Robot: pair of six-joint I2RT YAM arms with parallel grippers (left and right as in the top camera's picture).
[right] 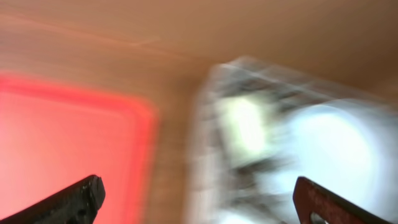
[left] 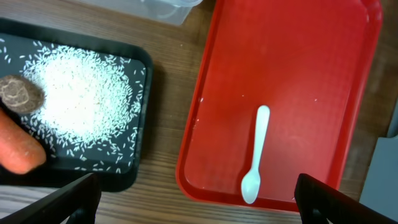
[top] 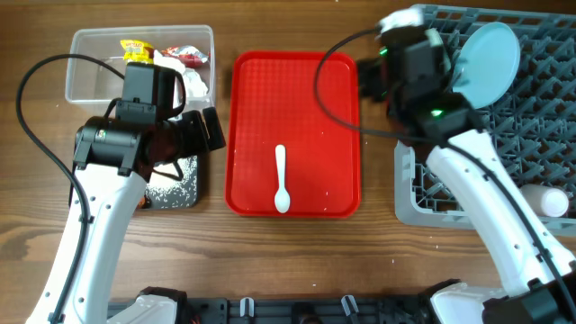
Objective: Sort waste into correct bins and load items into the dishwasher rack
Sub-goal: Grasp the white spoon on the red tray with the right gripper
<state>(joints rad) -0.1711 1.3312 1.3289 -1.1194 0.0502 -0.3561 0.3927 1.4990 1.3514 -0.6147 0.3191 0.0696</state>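
Left gripper hovers with its fingers spread wide, gripping nothing, by the left edge of the red tray, where the white spoon lies. Right gripper is likewise spread and empty, its view blurred, beside the rack holding the plate.

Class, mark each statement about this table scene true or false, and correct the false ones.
1. The white spoon lies on the red tray. True.
2. The rice grains lie on the red tray. False: they lie in the black bin.
3. The blue plate sits in the dishwasher rack. True.
4. The left end effector grips the carrot. False: it is open and empty; the carrot lies in the black bin.
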